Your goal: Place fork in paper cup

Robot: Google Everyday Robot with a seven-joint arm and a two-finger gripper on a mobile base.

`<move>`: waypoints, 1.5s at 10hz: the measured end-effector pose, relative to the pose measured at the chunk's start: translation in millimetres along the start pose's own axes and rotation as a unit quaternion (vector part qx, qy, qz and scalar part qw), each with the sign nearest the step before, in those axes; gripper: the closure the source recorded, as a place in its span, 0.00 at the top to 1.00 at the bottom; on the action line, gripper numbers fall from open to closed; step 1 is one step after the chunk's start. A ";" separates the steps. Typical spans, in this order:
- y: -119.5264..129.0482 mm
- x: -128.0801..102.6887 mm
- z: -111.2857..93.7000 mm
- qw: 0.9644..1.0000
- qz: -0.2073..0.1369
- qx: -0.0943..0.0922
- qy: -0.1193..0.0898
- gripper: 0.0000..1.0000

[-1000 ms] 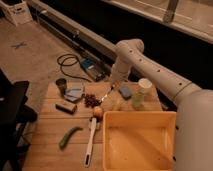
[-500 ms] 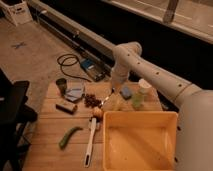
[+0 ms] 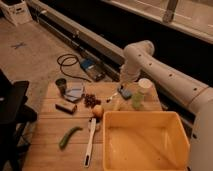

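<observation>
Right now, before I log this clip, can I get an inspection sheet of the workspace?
Surface: wooden table, crowded.
Job's things: fork at the gripper's tip, over the table's far side; paper cup upright, fork not yet in it.
Clutter: yellow bin, white-handled utensil, green vegetable, dark cup, green cup, round orange fruit.
Grippers: gripper shut, apparently on the fork, high above the table, left of the paper cup.
Cables: black cable coiled on the floor beyond the table.
Surroundings: dark chair beside the table; white box on the floor, far back.
</observation>
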 end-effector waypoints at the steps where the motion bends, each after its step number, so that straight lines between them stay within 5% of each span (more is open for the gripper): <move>1: -7.5 12.2 -16.0 1.000 0.010 0.015 0.007 0.00; 6: -16.4 82.1 -58.2 0.995 0.074 0.071 0.019 0.00; 9: -9.0 117.1 -62.4 0.990 0.112 0.078 0.025 0.00; 12: 10.6 161.4 -67.0 0.983 0.162 0.077 0.035 0.00; 14: 25.3 184.4 -73.3 0.973 0.209 0.086 0.042 0.00; 15: 28.8 188.9 -74.7 0.972 0.214 0.088 0.044 0.00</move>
